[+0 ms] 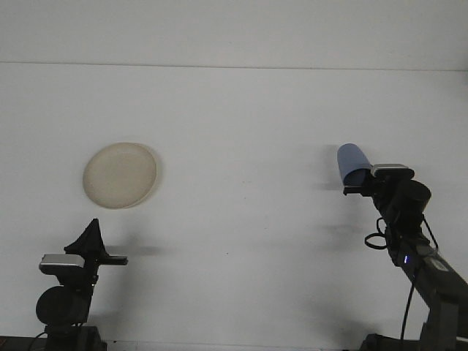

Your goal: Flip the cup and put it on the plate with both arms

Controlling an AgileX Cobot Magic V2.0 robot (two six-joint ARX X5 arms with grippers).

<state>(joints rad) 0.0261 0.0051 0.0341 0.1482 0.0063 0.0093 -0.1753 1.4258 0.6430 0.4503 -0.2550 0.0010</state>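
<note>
Right arm's fingers (pixel 356 186) grip the blue plastic cup (pixel 352 162) off the white table (pixel 241 110), ready for flipping, well apart from the round cream plate (pixel 120 175); the left fingers (pixel 91 238) are closed and empty.

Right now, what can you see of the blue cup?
The blue cup is a plain, smooth, tapered tumbler, plastic by its look, with no handle. It is on the right side of the white table, far from the cream plate. It leans with its top toward the left. The right hand grips its lower end, hiding part of that end. Nothing else touches it.
</note>
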